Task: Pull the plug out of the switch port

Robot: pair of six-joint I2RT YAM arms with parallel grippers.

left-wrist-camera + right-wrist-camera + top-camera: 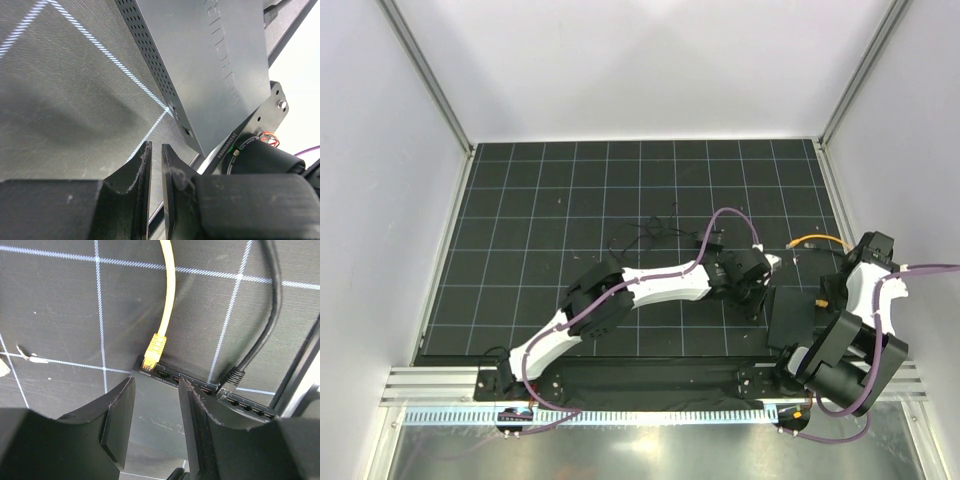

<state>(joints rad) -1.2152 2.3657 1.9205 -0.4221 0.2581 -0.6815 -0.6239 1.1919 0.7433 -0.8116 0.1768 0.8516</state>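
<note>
- Yellow plastic plug (pixel 153 351) is seated in the switch port (pixel 146 371) of a flat black rectangular box (pixel 157 427).
- Right gripper (pixel 156 385) is held half open, empty.
- Left gripper (pixel 155 146) is nearly closed, empty.

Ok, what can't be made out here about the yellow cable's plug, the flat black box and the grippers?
- Yellow cable plug: its latch is too small to see in the right wrist view.
- Flat black rectangular box: its ports are too small in the top view, and the right arm covers part of it.
- Left gripper: jaws nearly together; anything pinched deeper is cut off by the left wrist view's bottom edge.
</note>
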